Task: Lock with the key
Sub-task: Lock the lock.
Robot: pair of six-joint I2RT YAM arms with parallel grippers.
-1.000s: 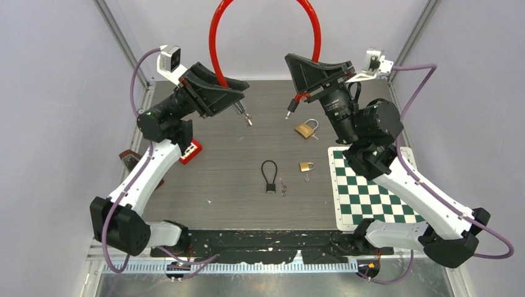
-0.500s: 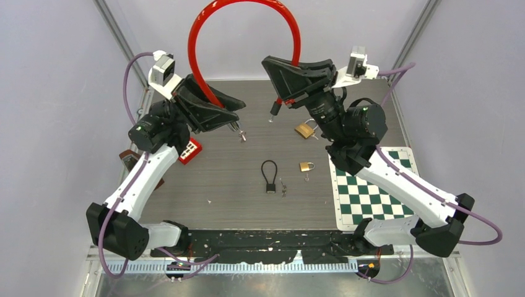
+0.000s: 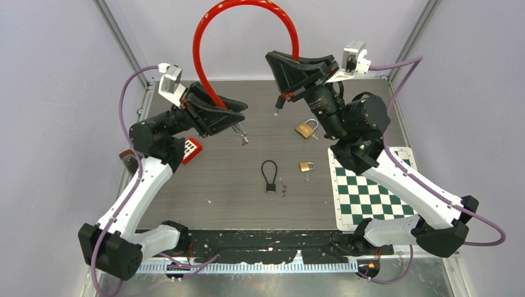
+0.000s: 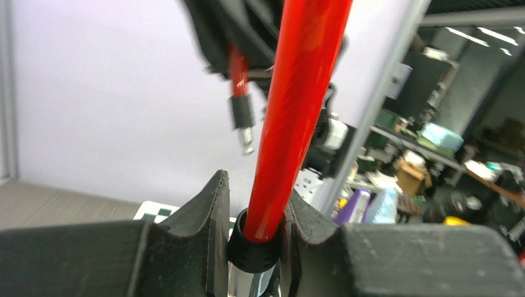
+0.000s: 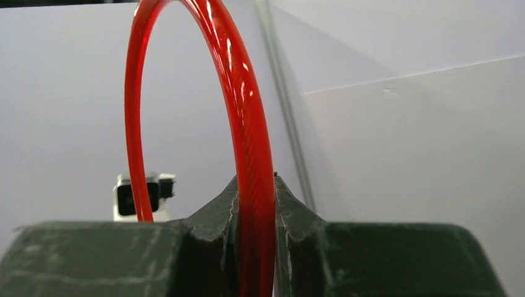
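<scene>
**Red cable** (image 3: 230, 7): a thick, glossy cable held in the air as a tall arch above the far half of the table (image 3: 235, 207), one leg in each gripper.

**Left gripper** (image 3: 226, 114): clamped on the cable's left leg. In the left wrist view, the fingers (image 4: 210, 216) press against a black collar (image 4: 252, 250) where the red sleeve ends. Below the grip, a short metal end (image 3: 242, 134) sticks out towards the table. Whether a key sits in it is too small to tell.

**Right gripper** (image 3: 290, 74): clamped on the cable's right leg. In the right wrist view, the fingers (image 5: 291, 210) close tight against the red sleeve on both sides. Below the grip hangs the black tip with its metal pin (image 3: 278, 110), clear of the table. The two cable ends face each other but stay apart.

**On the table, untouched:**
- large brass padlock (image 3: 304, 130), shackle closed, below the right gripper
- small brass padlock (image 3: 305, 166), near the mat's left edge
- black loop lock (image 3: 269, 176), at the centre
- loose keys (image 3: 283, 187), just to the right of the loop lock
- green-and-white checkered mat (image 3: 371, 195), lying flat at the right side under the right arm
- red block (image 3: 192, 150), at the left edge beside the left arm
</scene>
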